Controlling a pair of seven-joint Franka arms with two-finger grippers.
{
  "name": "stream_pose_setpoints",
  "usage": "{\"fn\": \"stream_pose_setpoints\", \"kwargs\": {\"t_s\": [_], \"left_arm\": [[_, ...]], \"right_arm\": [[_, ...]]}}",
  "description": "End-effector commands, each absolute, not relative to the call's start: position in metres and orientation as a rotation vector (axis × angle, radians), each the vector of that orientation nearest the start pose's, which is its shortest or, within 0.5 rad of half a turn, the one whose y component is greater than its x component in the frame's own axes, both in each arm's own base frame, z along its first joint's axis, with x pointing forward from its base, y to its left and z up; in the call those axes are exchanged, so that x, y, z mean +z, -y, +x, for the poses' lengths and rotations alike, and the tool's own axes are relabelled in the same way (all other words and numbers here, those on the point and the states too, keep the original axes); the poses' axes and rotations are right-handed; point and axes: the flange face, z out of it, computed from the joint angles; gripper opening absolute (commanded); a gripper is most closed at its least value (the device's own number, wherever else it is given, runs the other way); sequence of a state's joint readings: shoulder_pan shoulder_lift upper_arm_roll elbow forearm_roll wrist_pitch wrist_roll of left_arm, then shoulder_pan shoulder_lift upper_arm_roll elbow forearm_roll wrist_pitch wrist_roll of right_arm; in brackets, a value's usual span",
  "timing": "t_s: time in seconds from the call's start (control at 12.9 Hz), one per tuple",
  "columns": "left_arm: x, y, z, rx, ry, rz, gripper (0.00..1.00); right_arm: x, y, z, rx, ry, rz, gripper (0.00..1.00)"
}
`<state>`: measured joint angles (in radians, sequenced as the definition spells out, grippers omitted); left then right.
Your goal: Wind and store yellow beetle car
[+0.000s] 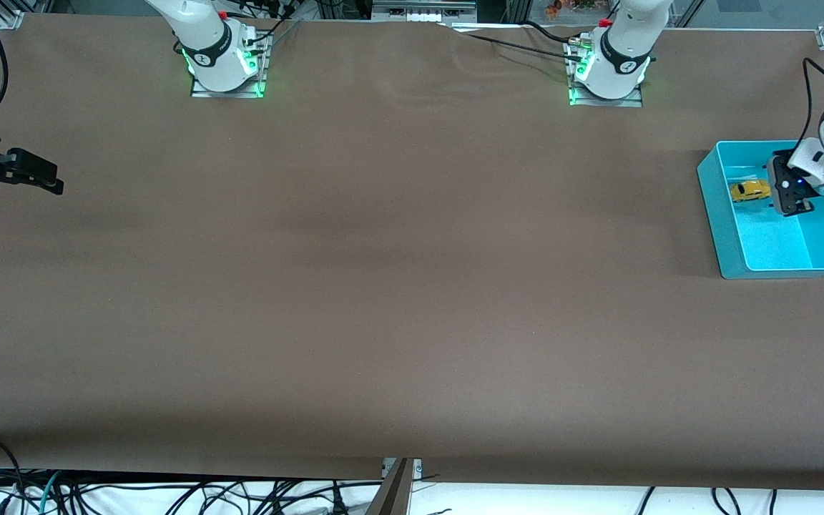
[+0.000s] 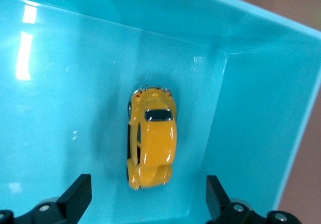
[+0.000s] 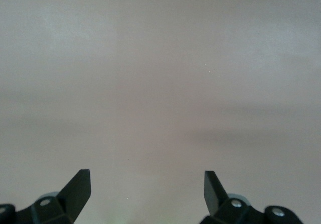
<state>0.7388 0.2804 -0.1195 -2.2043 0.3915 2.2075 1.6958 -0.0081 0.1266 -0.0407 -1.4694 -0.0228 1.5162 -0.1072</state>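
While the yellow beetle car (image 1: 749, 190) lies on the floor of a turquoise bin (image 1: 714, 193) at the left arm's end of the tabletop (image 1: 383, 272), the left end effector (image 1: 794, 207) hangs over that bin's inside with its fingers spread apart and nothing between them. In the left wrist view, the car (image 2: 151, 138) sits on its wheels with its roof up, close to one bin wall (image 2: 251, 133) and apart from both black fingertips (image 2: 77, 196), which show either side of it. The car rests in the part of the bin farther from the front camera. The right end effector (image 1: 43, 179) waits over bare brown tabletop at the right arm's end, its fingers (image 3: 80, 186) also held wide apart and empty.
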Motion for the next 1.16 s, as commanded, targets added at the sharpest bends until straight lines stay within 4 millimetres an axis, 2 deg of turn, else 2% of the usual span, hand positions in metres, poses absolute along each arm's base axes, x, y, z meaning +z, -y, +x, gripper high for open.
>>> {"fn": "stream_pose_setpoints", "kwargs": {"t_s": [0.0, 0.16, 0.23, 0.39, 0.47, 0.54, 0.7, 0.85, 1.09], "left_arm": [[0.305, -0.289, 0.464, 0.535, -2.044, -2.416, 1.0], [0.372, -0.248, 0.526, 0.389, -2.035, -2.266, 1.0], [0.392, -0.234, 0.542, 0.351, -2.038, -2.211, 1.0], [0.423, -0.192, 0.56, 0.265, -2.065, -2.134, 1.0], [0.447, -0.175, 0.564, 0.2, -2.047, -2.152, 1.0], [0.461, -0.162, 0.559, 0.136, -1.99, -2.259, 1.0], [0.484, -0.134, 0.548, 0.107, -1.634, -2.558, 1.0], [0.486, -0.114, 0.541, 0.153, -1.241, -2.803, 1.0], [0.495, -0.073, 0.533, 0.171, -0.817, -3.045, 1.0]], "right_arm": [[0.598, 0.03, 0.582, 0.133, 0.072, -3.155, 1.0], [0.598, 0.029, 0.582, 0.133, 0.077, -3.155, 1.0], [0.598, 0.029, 0.582, 0.133, 0.077, -3.155, 1.0], [0.598, 0.029, 0.583, 0.131, 0.075, -3.155, 1.0], [0.598, 0.029, 0.582, 0.133, 0.077, -3.156, 1.0], [0.598, 0.03, 0.583, 0.131, 0.075, -3.155, 1.0], [0.598, 0.029, 0.583, 0.131, 0.077, -3.156, 1.0], [0.598, 0.03, 0.583, 0.131, 0.075, -3.156, 1.0], [0.598, 0.029, 0.583, 0.131, 0.077, -3.155, 1.0]]}}
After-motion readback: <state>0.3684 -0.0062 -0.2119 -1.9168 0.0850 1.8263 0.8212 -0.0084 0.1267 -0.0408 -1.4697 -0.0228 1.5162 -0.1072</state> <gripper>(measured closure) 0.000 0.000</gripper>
